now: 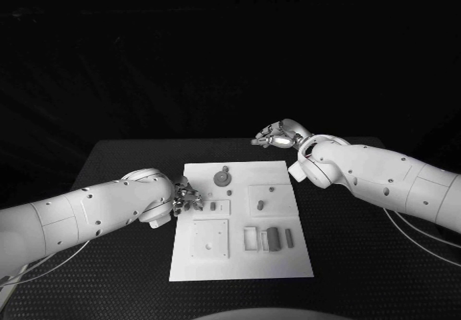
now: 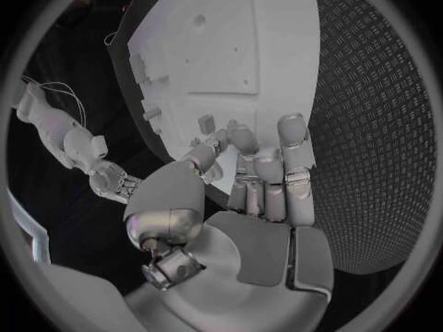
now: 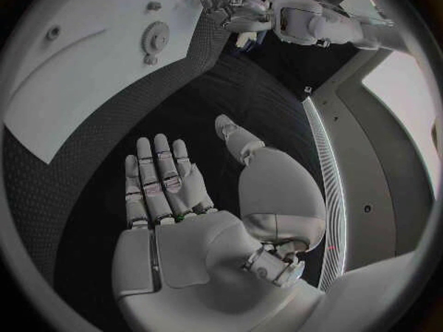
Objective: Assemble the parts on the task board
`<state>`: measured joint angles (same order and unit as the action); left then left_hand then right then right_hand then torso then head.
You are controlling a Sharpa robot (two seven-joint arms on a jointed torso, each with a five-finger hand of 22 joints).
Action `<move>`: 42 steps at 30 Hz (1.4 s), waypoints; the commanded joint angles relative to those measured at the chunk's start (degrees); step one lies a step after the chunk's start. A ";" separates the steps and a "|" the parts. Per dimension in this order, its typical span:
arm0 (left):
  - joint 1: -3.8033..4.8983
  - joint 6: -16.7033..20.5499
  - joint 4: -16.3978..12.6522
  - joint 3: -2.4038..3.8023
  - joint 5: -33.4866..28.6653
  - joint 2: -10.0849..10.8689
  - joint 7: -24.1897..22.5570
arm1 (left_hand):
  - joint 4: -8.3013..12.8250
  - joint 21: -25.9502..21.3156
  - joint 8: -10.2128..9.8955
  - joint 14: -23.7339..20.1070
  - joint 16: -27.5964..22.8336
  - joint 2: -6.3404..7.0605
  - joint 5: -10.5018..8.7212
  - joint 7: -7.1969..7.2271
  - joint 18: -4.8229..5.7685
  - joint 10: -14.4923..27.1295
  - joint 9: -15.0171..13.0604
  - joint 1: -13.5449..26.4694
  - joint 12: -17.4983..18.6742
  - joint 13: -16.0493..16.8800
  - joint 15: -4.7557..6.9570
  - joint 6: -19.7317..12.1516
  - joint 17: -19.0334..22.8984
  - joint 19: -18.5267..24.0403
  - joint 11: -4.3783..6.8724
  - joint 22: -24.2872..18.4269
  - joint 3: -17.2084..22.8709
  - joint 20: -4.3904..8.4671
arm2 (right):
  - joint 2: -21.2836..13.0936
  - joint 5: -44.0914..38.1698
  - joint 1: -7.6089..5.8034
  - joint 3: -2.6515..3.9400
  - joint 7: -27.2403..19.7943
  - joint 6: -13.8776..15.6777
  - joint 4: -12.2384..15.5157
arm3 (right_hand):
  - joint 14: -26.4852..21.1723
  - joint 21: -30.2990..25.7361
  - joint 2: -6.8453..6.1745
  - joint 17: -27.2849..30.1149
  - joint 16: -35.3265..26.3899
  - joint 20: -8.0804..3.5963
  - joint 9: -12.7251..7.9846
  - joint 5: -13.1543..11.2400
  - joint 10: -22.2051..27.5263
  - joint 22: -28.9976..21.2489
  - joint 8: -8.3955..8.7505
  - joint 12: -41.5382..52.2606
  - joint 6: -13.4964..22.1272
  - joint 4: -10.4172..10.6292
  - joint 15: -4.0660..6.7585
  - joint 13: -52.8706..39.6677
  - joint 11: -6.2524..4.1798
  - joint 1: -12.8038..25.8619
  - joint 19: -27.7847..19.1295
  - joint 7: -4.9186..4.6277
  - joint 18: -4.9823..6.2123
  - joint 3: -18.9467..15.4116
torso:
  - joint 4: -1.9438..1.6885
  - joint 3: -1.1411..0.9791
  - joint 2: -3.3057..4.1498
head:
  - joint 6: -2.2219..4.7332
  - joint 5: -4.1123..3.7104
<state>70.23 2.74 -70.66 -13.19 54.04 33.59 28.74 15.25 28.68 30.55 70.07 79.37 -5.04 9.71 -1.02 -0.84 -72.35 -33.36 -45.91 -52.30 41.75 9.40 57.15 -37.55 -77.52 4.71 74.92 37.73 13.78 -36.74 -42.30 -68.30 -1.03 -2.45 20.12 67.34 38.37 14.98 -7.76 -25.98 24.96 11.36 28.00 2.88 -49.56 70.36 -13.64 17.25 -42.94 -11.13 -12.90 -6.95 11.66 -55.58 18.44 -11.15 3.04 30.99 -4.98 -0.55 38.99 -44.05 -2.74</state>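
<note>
The white task board (image 1: 240, 263) lies in the middle of the black table. On it I see a round toothed part (image 1: 223, 177), a small peg (image 1: 212, 206) and two dark bars (image 1: 273, 238) beside a slot. My left hand (image 1: 187, 198) sits at the board's left edge with its fingers curled in. In the left wrist view the thumb and fingertips (image 2: 242, 136) meet over the board (image 2: 240, 44) near a small upright part (image 2: 206, 122); whether they pinch anything is hidden. My right hand (image 1: 278, 135) hovers beyond the board's far right corner, fingers (image 3: 162, 173) straight and apart, holding nothing.
Black textured table (image 1: 365, 233) surrounds the board on all sides. Two more small pieces (image 1: 261, 203) lie near the board's middle right. The right wrist view shows the toothed part (image 3: 155, 37) on the board (image 3: 74, 88) and my left hand (image 3: 226, 4) farther off.
</note>
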 commanded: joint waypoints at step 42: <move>-0.83 4.37 -1.53 -0.36 1.71 0.98 -1.20 | 0.07 0.48 0.12 1.05 0.20 -0.50 0.76 -0.52 -0.06 -0.77 -0.17 -1.18 -0.23 0.07 1.27 4.07 -0.13 -0.46 0.08 1.02 1.23 0.26 | 0.04 -0.03 0.10 0.02 -0.39 -1.00 -0.06 | -0.54 -0.36 0.60 -0.07 -0.40 0.01 -0.15 -0.08 0.48 0.19 -0.27 0.28 0.48 0.18 -0.09 0.25 0.12 -0.11 -0.14 -1.82 -0.37 -0.15 | 0.03 -0.06 0.04 | 0.02 -0.04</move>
<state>69.68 6.36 -72.15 -13.38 56.06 34.59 27.53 15.25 28.90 30.35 70.31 79.37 -4.89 10.15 -0.95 -0.84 -72.79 -33.42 -46.06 -52.30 41.78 9.53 57.51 -37.63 -77.92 4.72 74.90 37.73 13.81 -36.73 -42.25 -68.24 -1.04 -2.45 19.85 67.28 38.17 14.98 -7.76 -25.95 24.73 11.36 27.89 2.88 -49.56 70.45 -13.64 17.25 -42.94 -11.14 -13.09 -6.80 11.66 -55.58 18.44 -11.15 3.04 31.00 -4.97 -0.58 39.01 -43.99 -2.76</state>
